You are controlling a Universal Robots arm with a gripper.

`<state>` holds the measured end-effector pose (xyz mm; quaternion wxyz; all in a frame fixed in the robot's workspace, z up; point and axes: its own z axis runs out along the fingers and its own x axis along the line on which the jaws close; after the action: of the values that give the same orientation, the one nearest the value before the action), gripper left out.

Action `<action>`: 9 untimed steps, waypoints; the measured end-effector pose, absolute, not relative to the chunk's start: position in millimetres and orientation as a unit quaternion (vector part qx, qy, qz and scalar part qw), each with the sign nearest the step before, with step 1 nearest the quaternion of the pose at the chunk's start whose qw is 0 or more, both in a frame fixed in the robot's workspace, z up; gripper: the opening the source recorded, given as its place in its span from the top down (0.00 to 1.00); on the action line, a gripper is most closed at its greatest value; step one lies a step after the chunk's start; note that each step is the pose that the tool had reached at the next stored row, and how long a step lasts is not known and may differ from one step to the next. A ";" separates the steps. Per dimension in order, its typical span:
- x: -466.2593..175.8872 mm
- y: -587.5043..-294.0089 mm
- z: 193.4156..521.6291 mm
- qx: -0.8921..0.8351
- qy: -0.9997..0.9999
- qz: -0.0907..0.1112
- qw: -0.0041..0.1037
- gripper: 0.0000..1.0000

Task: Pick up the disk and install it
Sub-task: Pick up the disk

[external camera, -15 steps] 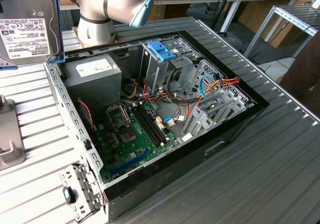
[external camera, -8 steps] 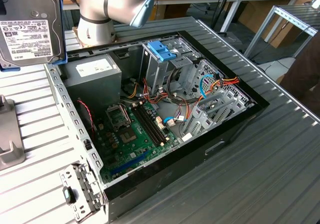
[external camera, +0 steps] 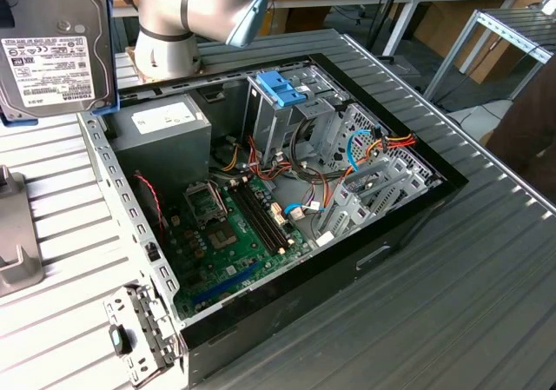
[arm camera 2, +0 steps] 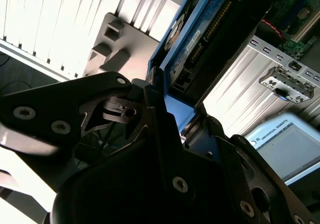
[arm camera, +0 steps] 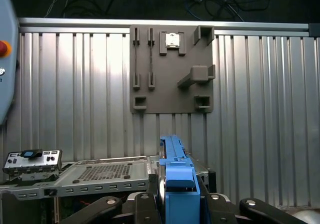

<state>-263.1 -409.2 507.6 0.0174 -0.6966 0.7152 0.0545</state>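
The tool (arm camera: 177, 203) is pinching the disk (external camera: 54, 42), one black finger (arm camera: 144, 204) pressed against each side of its light-blue frame. In both wrist views the disk stands on edge between those fingers. It is lifted clear of the bench (external camera: 486, 286). In the exterior view it hangs at the upper left with its labelled face turned this way, outside the open case (external camera: 408, 225) and beyond its perforated side wall.

The arm (external camera: 195, 12) rises behind the case, at the far end of the bench. The case lies on its side with the cover off. Inside are the motherboard (external camera: 239, 225) on the floor of the case, a grey power supply (external camera: 165, 129) in the far corner, and a tall metal cage (external camera: 287, 121) with a blue-handled carrier (external camera: 282, 88) on top. A tangle of coloured wires (external camera: 382, 147) sits next to the cage, towards the exterior view's right.

In the first wrist view a grey plate (arm camera: 172, 69) with slots and brackets lies flat on the ribbed bench, well apart from the case. A pendant (arm camera 2: 285, 144) with a lit screen shows in the second wrist view, just past the case's edge.
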 end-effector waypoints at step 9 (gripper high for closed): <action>-261.9 -412.0 507.6 -0.697 0.715 0.055 0.017 0.63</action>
<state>-261.9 -412.0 507.6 0.0174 -0.6966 0.7152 0.0545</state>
